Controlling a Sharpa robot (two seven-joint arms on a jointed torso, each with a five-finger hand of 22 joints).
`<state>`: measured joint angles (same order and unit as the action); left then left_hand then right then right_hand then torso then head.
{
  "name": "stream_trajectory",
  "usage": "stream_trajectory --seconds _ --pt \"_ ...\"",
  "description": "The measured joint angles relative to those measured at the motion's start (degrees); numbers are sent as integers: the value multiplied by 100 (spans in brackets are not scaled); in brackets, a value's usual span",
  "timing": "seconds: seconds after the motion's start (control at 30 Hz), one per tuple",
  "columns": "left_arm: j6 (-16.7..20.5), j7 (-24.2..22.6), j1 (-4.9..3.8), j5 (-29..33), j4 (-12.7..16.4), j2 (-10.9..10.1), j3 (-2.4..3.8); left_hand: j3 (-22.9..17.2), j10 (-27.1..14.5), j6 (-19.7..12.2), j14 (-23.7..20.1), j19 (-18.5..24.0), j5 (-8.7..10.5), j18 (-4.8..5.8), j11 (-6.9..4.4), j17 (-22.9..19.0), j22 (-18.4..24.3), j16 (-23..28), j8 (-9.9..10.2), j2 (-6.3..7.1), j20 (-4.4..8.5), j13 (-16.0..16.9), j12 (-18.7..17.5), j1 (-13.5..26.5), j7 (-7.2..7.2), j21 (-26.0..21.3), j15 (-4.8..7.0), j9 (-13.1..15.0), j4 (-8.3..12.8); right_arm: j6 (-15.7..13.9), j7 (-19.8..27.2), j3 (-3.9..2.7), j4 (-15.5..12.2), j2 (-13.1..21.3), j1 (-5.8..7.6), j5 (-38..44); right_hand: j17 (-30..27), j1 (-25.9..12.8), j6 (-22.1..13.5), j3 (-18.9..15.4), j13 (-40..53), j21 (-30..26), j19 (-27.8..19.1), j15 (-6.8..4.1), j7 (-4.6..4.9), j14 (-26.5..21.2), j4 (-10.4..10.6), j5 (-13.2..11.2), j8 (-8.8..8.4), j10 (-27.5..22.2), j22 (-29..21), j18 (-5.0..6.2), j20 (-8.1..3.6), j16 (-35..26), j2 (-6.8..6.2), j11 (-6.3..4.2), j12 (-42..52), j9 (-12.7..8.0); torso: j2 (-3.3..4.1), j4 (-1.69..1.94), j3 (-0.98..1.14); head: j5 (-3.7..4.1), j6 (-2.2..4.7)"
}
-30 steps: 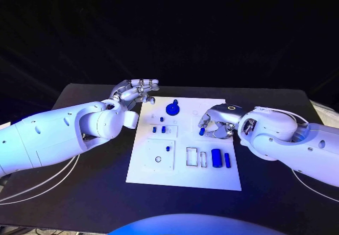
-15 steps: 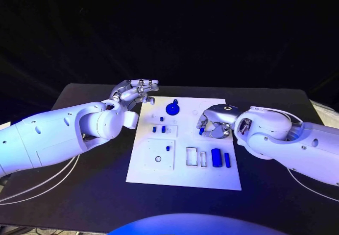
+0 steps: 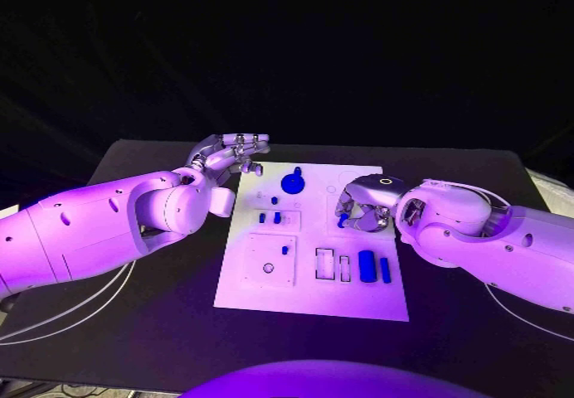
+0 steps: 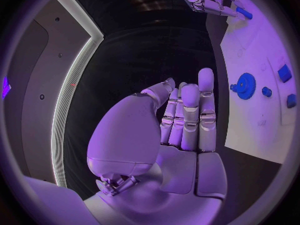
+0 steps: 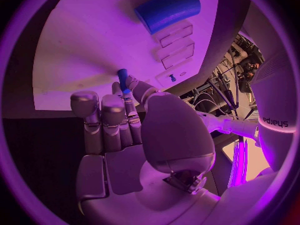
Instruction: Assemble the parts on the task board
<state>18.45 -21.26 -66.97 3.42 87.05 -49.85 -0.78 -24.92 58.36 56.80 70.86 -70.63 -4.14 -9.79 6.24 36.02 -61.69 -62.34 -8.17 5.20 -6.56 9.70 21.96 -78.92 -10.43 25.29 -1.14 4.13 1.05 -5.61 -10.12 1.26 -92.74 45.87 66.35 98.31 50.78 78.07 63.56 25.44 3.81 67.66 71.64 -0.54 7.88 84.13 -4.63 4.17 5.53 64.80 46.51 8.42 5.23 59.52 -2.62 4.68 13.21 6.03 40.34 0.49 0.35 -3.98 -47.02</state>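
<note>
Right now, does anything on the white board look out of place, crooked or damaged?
Nothing stands out. The white task board lies flat on the black table, and the blue gear and blue cylinder rest on it undamaged. The right hand pinches a small blue peg; the left hand holds nothing.

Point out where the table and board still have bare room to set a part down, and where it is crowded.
Bare black table lies in front of the task board, under both arms, and behind it. The board's near strip is bare too. Crowded: the board's far half, where the right hand pinches a small blue peg beside the blue gear, with the left hand at the far left corner.
</note>
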Motion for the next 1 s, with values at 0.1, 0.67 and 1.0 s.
stream_trajectory --seconds 0.1,0.67,1.0 --pt "-4 2 0 0 1 0 0 0 0 0 0 0 0 0 0 0 0 0 0 0 0 0 0 0 0 0 0 0 0 -2 -8 0 2 -5 -3 24 0 48 35 62 9 26 1 -20 -10 -20 -30 -41 26 21 14 0 -2 0 11 21 -7 4 -3 -3 -1 9 8" --pt "-14 14 1 0 4 -7 0 0 -13 0 0 0 0 0 -13 0 5 0 -23 0 0 4 0 0 0 -23 0 0 0 -566 -8 -22 -324 188 -2 7 236 99 86 256 43 164 92 -41 -23 0 -145 -89 45 81 261 0 -50 211 6 82 26 21 -4 -1 -1 40 32" --pt "-14 21 2 0 2 3 0 0 -21 0 0 0 0 0 -21 -5 9 0 -23 0 0 4 0 0 0 -22 0 0 0 -918 -20 -53 -711 278 36 -105 251 130 85 258 38 188 91 -40 -23 0 -147 -72 45 81 273 0 -50 234 -10 81 25 20 -4 -7 2 69 58"
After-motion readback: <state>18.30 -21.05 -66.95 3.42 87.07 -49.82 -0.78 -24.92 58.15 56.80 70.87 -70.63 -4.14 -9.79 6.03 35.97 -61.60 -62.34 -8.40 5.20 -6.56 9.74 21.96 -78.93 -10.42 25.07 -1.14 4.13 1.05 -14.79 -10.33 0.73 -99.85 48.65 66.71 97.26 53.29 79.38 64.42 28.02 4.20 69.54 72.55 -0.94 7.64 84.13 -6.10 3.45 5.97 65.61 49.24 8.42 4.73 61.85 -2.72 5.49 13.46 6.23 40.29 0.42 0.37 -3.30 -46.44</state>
